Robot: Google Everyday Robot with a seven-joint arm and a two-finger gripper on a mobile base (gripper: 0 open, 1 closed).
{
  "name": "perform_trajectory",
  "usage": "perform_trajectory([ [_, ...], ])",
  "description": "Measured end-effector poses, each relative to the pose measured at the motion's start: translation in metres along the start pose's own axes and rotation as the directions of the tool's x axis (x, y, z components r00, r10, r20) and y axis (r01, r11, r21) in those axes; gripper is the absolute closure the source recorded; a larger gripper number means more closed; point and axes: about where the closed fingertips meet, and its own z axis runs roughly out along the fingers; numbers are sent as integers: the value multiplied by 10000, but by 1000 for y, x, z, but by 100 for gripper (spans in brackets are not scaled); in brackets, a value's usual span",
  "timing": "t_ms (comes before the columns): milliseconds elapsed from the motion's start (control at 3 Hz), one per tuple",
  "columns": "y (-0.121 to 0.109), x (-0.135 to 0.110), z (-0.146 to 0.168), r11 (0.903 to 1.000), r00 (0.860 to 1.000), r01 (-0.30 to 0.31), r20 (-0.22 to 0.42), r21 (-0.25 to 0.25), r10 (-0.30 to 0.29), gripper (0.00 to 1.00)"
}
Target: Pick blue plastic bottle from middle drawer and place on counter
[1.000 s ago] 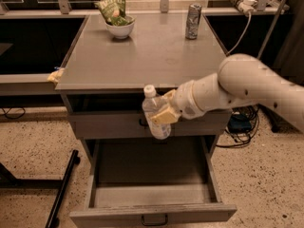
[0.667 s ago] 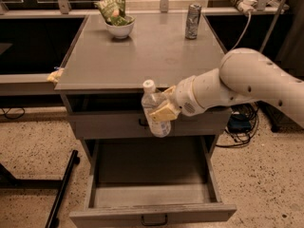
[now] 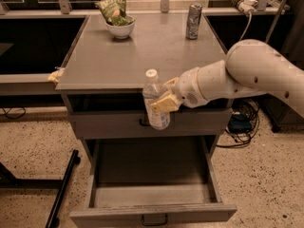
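The blue plastic bottle [image 3: 155, 103], clear with a white cap, is held upright in my gripper [image 3: 162, 101], which is shut on its middle. The bottle hangs in front of the cabinet's front edge, its cap just above the level of the counter [image 3: 142, 56]. The white arm reaches in from the right. Below, the middle drawer [image 3: 152, 194] stands pulled out, and its grey tray holds nothing.
A white bowl with a green bag [image 3: 117, 20] sits at the counter's back left. A metal drink can [image 3: 193, 21] stands at the back right. A closed drawer front [image 3: 109, 123] lies behind the bottle. Cables [image 3: 242, 122] hang on the right.
My gripper has lifted the bottle a little higher, so its cap now rises just above the counter's front edge.
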Motion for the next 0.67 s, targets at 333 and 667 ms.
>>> perform_trajectory([
  [333, -22, -50, -44, 9995, 9974, -259, 671, 207, 244, 100],
  [667, -32, -69, -60, 9990, 9955, -109, 944, 430, 68, 100],
])
